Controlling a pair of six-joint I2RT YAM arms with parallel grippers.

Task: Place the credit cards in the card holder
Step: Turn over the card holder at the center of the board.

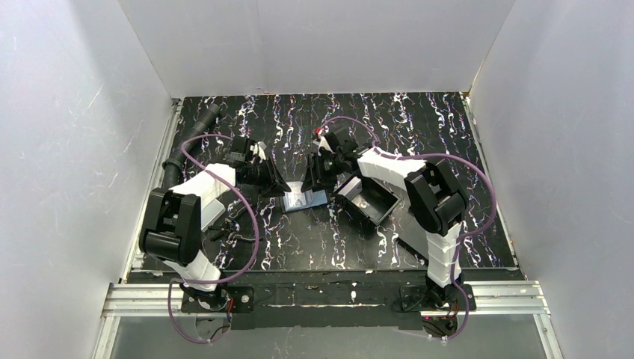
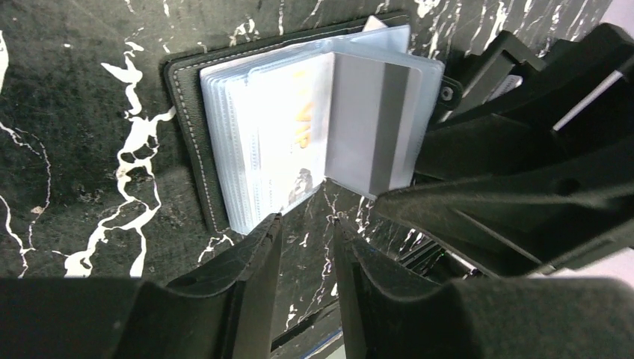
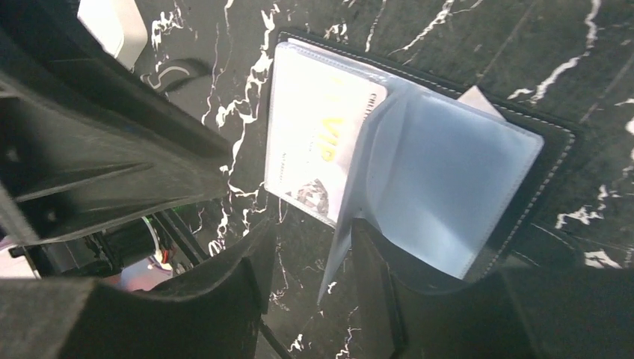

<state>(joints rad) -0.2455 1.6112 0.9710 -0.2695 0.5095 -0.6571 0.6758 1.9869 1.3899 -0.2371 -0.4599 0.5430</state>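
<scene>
The card holder (image 1: 303, 200) lies open on the marbled table between both grippers, its black cover (image 2: 187, 127) under a stack of clear sleeves. A white credit card marked VIP (image 3: 321, 142) sits in one sleeve. A grey credit card with a dark stripe (image 2: 374, 127) is in a sleeve page that stands up. My left gripper (image 2: 305, 224) is mostly shut at the holder's near edge with nothing between its fingers. My right gripper (image 3: 312, 247) is open, and the raised sleeve page (image 3: 441, 179) has its lower edge between the fingers, against the right one.
A black rimmed tray (image 1: 389, 202) sits just right of the holder, under the right arm. The right arm's black body (image 2: 523, 172) crowds the holder's far side in the left wrist view. White walls enclose the table.
</scene>
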